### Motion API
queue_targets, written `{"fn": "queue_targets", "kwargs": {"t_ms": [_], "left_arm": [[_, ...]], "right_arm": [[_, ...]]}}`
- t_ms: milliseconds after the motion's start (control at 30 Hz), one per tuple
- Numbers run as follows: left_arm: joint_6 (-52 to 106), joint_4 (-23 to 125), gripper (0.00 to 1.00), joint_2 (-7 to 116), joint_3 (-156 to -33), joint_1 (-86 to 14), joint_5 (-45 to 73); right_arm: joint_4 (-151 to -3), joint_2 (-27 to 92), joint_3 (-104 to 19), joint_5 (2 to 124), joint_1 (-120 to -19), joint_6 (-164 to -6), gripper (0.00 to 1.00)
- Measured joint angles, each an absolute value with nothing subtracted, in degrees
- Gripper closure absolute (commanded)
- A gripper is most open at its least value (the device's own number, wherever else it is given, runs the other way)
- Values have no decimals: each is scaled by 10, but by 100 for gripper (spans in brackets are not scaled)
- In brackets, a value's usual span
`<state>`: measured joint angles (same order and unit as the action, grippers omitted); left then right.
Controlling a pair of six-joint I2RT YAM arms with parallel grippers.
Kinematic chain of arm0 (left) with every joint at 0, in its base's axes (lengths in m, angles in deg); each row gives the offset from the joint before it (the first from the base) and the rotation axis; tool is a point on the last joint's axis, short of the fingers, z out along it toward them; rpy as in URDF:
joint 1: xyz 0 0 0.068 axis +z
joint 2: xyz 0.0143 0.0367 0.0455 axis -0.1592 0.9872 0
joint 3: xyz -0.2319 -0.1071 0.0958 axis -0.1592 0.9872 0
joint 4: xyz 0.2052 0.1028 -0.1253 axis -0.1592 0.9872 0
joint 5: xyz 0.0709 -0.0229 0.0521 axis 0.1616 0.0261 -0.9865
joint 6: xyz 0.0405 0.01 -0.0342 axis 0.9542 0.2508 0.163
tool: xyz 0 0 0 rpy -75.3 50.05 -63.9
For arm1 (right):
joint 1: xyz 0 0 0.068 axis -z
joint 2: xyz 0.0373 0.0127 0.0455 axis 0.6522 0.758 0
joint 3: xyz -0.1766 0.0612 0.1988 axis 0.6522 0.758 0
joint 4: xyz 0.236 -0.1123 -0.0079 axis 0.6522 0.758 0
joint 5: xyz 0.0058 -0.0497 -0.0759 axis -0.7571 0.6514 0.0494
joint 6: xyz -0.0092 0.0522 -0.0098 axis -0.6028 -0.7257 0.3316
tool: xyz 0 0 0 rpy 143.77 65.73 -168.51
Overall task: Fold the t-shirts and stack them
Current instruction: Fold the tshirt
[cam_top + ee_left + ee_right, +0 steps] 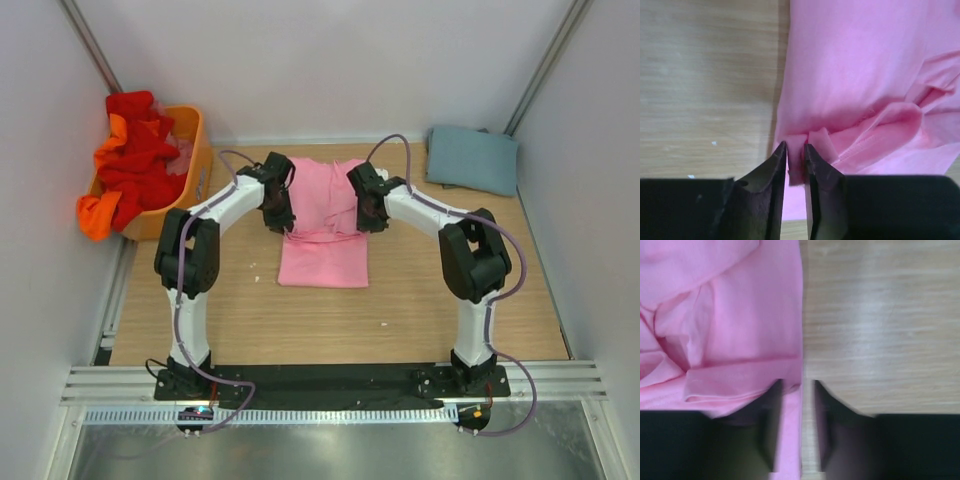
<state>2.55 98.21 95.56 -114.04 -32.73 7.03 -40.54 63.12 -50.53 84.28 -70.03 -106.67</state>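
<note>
A light pink t-shirt (pixel 325 235) lies partly folded at the middle of the table, its far half bunched up. My left gripper (pixel 283 222) is at the shirt's left edge. In the left wrist view it (pixel 796 148) is slightly open around a small fold of the pink cloth (pixel 860 65). My right gripper (pixel 368 218) is at the shirt's right edge. In the right wrist view it (pixel 797 386) is open, its jaws astride the edge of the pink shirt (pixel 740 315), with nothing pinched. A folded grey-blue t-shirt (pixel 472 160) lies at the far right. Red t-shirts (pixel 135 150) and an orange one (pixel 97 215) are heaped in the basket.
The orange plastic basket (pixel 197 150) stands at the far left corner, cloth hanging over its near side. White walls close in the wooden table (pixel 250 320) on three sides. A black base rail runs along the near edge.
</note>
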Motion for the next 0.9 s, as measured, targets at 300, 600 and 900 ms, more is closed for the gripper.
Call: {"fn": "queue_targets", "kwargs": {"t_ms": [300,600,900], "left_arm": [[38,1088,38,1039,-1382,-275,66],[42,1058,50,885,-1236,-281,67],[30,938,54,840,-1040,-298,160]], "right_arm": [[-338,725,-760,831,-615,-1009,30],[-406,512,-549,717,-604,-1009,65],[-490,527,-403,568,-660,-1037,91]]}}
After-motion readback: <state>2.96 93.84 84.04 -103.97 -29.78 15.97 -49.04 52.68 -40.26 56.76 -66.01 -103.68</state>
